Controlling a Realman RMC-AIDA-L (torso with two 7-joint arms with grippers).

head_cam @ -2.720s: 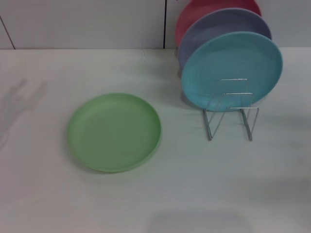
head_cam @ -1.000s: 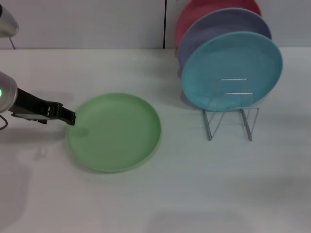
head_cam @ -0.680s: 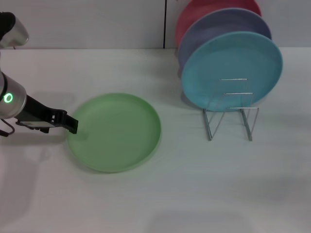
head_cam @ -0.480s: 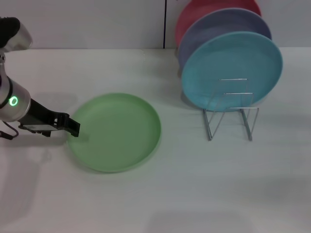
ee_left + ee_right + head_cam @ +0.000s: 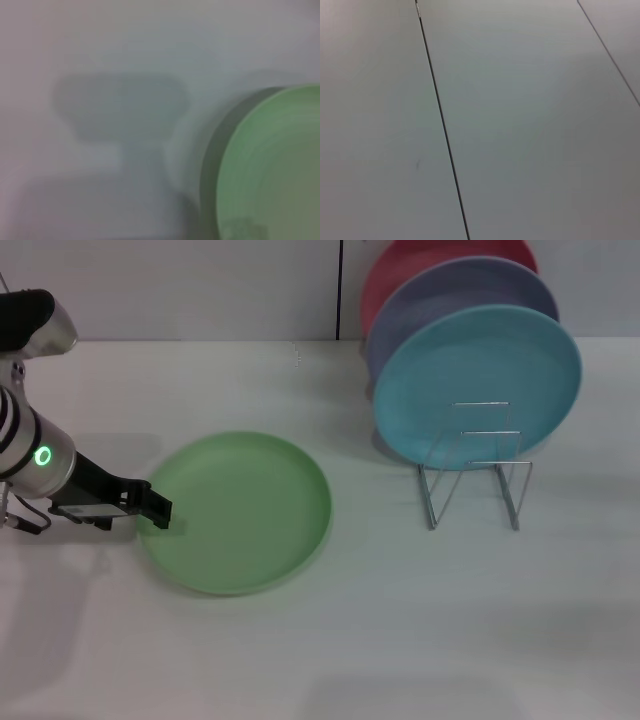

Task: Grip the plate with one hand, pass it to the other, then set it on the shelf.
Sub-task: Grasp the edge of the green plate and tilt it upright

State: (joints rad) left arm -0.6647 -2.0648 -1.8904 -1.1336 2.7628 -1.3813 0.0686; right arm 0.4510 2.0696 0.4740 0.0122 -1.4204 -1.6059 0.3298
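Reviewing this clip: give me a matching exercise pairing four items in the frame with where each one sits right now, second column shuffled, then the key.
Column 1
1. green plate
2. turquoise plate
3. left gripper
4. lavender plate

Column 2
A. upright in the wire rack, frontmost of the plates there
B. at the green plate's left rim
C. flat on the white table
D. upright just behind the turquoise plate

Pairs: 1-C, 2-A, 3-B, 4-D
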